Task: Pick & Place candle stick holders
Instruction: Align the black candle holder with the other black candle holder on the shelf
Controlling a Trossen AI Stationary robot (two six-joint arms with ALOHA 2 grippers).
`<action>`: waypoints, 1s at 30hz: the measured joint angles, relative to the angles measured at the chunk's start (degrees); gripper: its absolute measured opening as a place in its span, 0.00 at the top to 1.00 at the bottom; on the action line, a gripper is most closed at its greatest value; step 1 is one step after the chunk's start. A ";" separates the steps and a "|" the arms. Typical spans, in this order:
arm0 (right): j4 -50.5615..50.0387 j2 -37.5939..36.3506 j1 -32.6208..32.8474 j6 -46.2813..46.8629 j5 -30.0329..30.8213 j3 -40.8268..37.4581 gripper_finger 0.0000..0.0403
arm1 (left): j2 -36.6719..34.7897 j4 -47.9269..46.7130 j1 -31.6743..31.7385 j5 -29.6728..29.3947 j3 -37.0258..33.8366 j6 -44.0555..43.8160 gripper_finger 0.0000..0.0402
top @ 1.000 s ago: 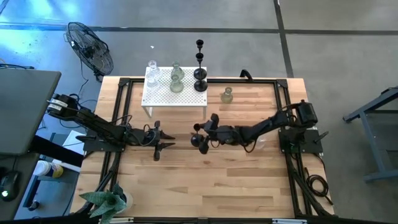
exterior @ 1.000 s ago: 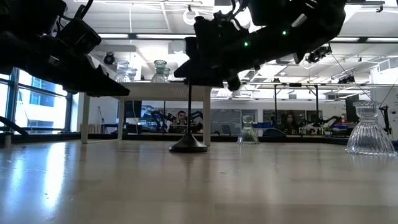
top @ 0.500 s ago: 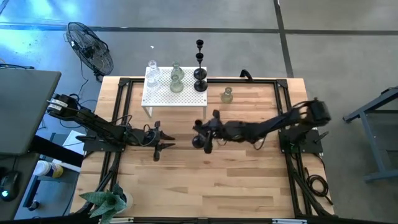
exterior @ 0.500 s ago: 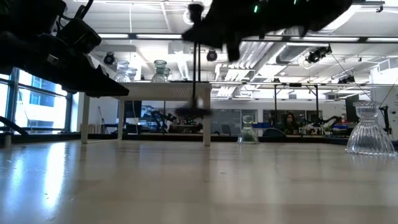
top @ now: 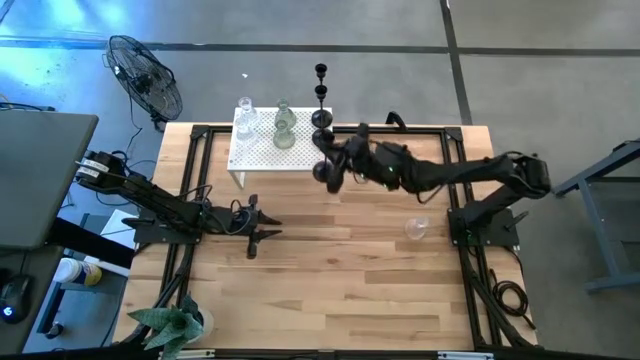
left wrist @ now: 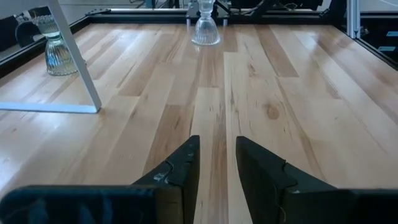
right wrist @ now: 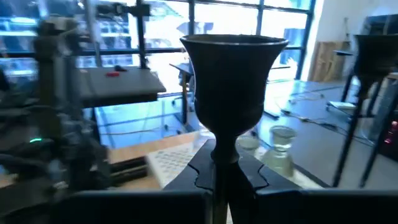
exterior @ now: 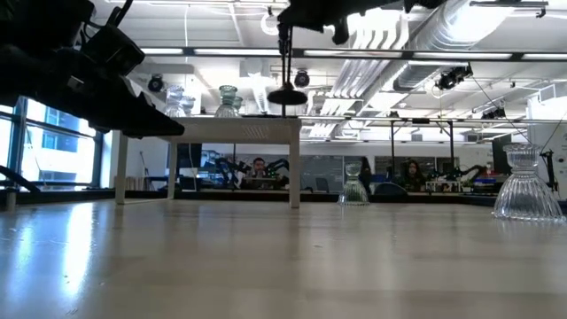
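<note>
My right gripper (top: 332, 155) is shut on a black candle stick holder (right wrist: 235, 81) and carries it high above the wood table, beside the right end of the white perforated little table (top: 280, 155). In the low view the holder (exterior: 285, 66) hangs under the gripper (exterior: 306, 13) with its round base (exterior: 287, 96) above the white table's top. Clear and pale-green glass holders (top: 284, 130) and other black ones (top: 320, 95) stand on that little table. One clear glass holder (top: 416, 228) stands on the wood at the right. My left gripper (left wrist: 216, 165) waits open at the left, low over the wood. My right gripper pinches the black holder's thin stem (right wrist: 222, 155) between its two fingers, just under the cup. The fingers (right wrist: 255, 171) lie level and come from the table's right, across the stem. The holder stands upright in the hold, cup up and base down, lifted clear of everything.
A black floor fan (top: 145, 75) stands beyond the far left corner and a plant (top: 175, 325) at the near left corner. A black frame (top: 200, 130) runs along the table's edges. A pale-green glass holder (exterior: 353, 186) stands far back on the wood. People sit in the room behind.
My right gripper has shut on the black holder's stem at the table's middle. It then rose with the holder and swung toward the far edge, to the white table's right end. The holder has gone from standing on the wood to hanging upright, well clear of it.
</note>
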 joint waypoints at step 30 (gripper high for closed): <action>2.38 5.51 -11.53 4.31 -9.96 1.93 0.97 | 0.00 0.18 0.00 0.04 -0.02 0.63 0.75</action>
